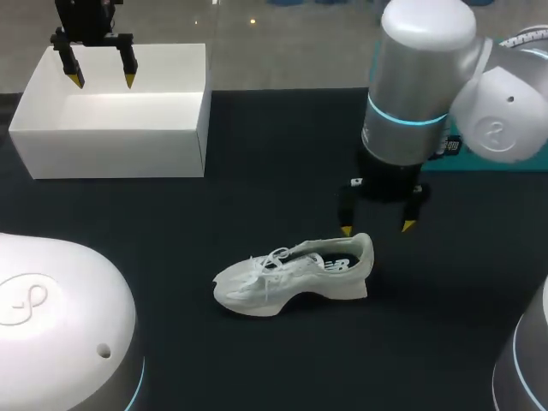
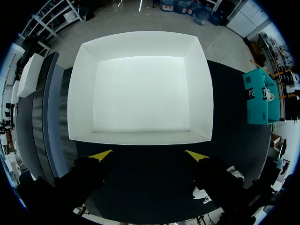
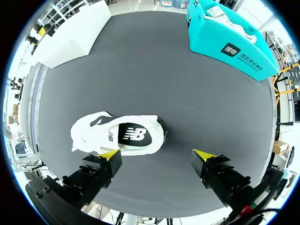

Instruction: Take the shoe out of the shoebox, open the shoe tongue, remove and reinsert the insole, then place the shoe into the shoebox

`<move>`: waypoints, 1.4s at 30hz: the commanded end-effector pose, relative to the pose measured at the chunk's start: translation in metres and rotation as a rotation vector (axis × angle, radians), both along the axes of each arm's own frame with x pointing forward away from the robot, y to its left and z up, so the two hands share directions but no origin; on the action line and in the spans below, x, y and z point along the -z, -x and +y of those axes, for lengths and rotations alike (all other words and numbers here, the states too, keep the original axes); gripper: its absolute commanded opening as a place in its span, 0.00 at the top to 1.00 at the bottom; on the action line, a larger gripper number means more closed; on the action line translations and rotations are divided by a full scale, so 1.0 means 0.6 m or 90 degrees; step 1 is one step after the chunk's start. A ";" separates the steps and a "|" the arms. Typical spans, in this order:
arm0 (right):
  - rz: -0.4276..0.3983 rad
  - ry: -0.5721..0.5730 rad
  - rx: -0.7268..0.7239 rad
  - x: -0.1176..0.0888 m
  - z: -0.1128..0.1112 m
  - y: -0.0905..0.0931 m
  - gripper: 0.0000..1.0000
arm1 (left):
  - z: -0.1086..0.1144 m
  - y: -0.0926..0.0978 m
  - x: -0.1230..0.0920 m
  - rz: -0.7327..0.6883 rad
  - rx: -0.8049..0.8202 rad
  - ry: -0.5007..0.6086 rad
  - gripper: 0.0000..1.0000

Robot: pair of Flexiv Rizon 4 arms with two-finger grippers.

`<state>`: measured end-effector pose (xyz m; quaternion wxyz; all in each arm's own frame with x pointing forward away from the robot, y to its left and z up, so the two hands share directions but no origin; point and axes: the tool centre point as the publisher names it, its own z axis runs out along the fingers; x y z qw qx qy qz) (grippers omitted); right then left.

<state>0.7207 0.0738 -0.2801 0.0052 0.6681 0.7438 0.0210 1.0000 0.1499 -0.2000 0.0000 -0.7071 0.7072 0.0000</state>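
Shoe (image 1: 291, 274) out on the table (image 1: 257, 171), heel close below the right gripper (image 1: 377, 228), which is spread wide and holds nothing. Insole (image 3: 133, 135) apparently in place. Looks like the tongue step: calls for lowering to steady the heel. Left gripper (image 1: 103, 81) wide apart, empty, above the shoebox (image 1: 111, 154).

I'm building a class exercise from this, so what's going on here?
A white shoe stands upright on the dark table, outside the white shoebox, which is empty. The right end effector hangs open by the shoe's heel, holding nothing. The left end effector hangs open over the shoebox.
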 end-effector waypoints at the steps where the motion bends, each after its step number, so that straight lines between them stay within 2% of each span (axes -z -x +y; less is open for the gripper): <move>1: -0.001 -0.028 -0.001 0.004 -0.007 0.004 0.00 | 0.000 0.000 0.000 0.000 0.000 0.000 0.00; 5: -0.001 -0.028 -0.001 0.004 -0.007 0.004 0.00 | 0.000 0.000 0.000 0.000 0.000 0.000 0.00; 7: -0.060 -0.014 -0.192 -0.011 -0.013 -0.010 0.00 | 0.000 0.000 0.000 0.000 0.000 0.000 0.00; 8: -0.076 0.002 -0.239 -0.016 -0.016 -0.013 0.00 | 0.000 0.000 0.000 0.000 0.000 0.000 0.00; 9: -0.109 0.010 -0.369 -0.022 -0.020 -0.018 0.00 | 0.000 0.000 0.000 0.000 0.000 0.000 0.00; 12: -0.150 0.024 -0.575 -0.035 -0.030 -0.028 0.00 | 0.000 0.000 0.000 0.000 0.000 0.000 0.00; 14: -0.179 -0.010 -0.687 -0.040 -0.037 -0.035 0.00 | 0.000 0.000 0.000 0.000 0.000 0.000 0.00; 17: -0.187 -0.031 -0.857 -0.041 -0.036 -0.041 0.00 | 0.000 0.000 0.000 0.000 0.000 0.000 0.00; 19: -0.186 -0.043 -0.939 -0.037 -0.031 -0.036 0.00 | 0.000 0.000 0.000 0.000 0.000 0.000 0.00; 21: -0.155 -0.008 -0.953 -0.026 -0.033 -0.032 0.00 | 0.000 0.000 0.000 0.000 0.000 0.000 0.00; 41: -0.155 -0.008 -0.953 -0.026 -0.033 -0.032 0.00 | 0.000 0.000 0.000 0.000 0.000 0.000 0.00; 42: -0.192 -0.014 -0.958 -0.026 -0.038 -0.037 0.00 | 0.000 0.000 0.000 0.000 0.000 0.000 0.00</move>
